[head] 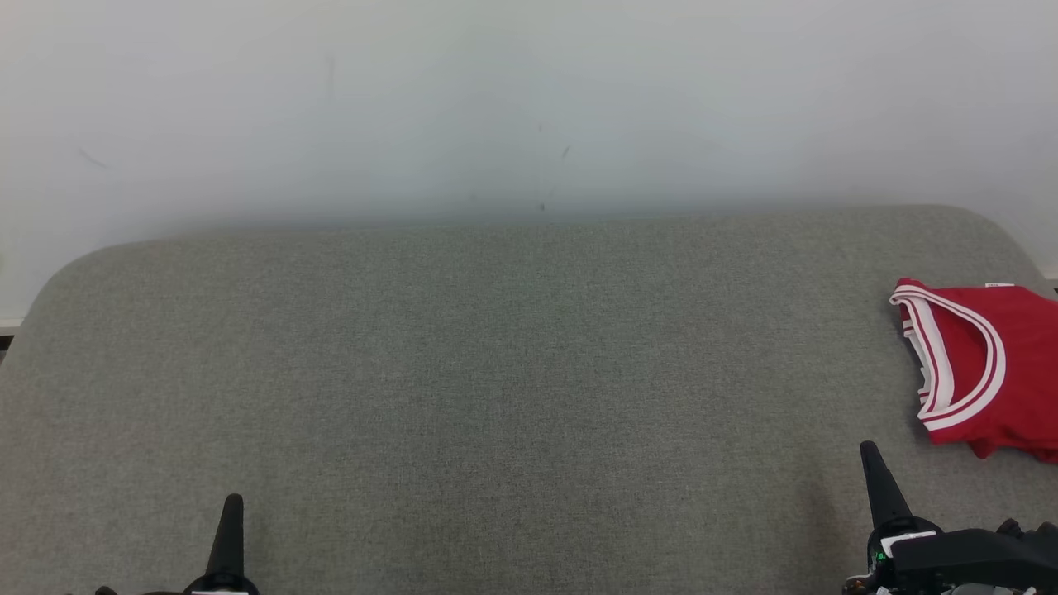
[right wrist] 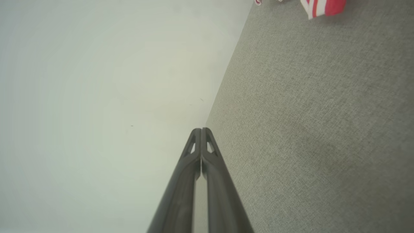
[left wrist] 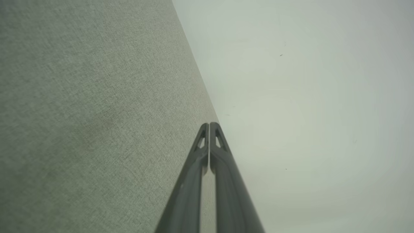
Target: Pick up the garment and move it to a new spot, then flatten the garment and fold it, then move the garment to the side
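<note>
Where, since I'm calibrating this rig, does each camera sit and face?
Head view: on the head, facing forward-down at the grey cushion and wall; left gripper, right gripper at bottom.
Left wrist view: on that wrist, along the shut left gripper toward cushion edge and wall.
Right wrist view: likewise; shares the red garment with head view.

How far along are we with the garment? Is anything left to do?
Done, by the look of it: the red garment lies compact, apparently folded, at the right edge of the grey surface, though the head view cuts part of it off. In hand: nothing; the left gripper and right gripper have jaws shut and empty, apart from it. Left: likely nothing.
</note>
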You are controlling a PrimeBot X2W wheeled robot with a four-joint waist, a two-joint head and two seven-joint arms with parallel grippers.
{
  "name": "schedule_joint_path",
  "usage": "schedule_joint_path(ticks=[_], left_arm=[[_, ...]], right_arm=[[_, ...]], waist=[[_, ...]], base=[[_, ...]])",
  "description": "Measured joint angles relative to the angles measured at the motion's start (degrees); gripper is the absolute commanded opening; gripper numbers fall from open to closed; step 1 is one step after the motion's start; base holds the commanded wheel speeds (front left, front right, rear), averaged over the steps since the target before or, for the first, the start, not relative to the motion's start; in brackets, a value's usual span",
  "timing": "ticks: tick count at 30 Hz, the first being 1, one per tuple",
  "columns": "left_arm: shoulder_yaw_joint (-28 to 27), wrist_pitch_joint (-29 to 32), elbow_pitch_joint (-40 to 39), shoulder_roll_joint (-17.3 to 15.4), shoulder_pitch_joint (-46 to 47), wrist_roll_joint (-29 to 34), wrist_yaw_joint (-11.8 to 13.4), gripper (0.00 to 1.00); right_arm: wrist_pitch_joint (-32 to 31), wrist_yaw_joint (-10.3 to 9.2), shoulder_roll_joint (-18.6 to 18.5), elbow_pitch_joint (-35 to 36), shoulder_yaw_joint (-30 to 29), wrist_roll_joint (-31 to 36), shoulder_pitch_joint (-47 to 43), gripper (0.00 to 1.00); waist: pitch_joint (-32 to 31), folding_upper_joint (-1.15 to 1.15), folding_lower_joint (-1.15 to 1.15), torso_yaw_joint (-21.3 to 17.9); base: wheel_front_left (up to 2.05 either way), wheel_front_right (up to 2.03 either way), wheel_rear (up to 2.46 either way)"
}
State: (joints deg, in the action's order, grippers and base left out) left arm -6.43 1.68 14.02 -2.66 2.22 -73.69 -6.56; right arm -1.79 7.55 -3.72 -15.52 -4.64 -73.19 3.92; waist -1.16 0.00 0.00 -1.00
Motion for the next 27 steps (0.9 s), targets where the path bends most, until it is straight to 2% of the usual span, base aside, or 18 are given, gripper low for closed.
schedule_joint_path(ticks=[27], left_arm=[[0.0, 3.25, 0.03, -0.05, 2.5, -12.02, -0.52, 0.0]], right_arm=[[-3.2, 0.0, 0.54, 0.98, -1.27, -12.59, 1.4, 0.0]], waist=[[0.83, 0.0, 0.0, 0.62]], base=[[0.0, 0.0, 0.0]])
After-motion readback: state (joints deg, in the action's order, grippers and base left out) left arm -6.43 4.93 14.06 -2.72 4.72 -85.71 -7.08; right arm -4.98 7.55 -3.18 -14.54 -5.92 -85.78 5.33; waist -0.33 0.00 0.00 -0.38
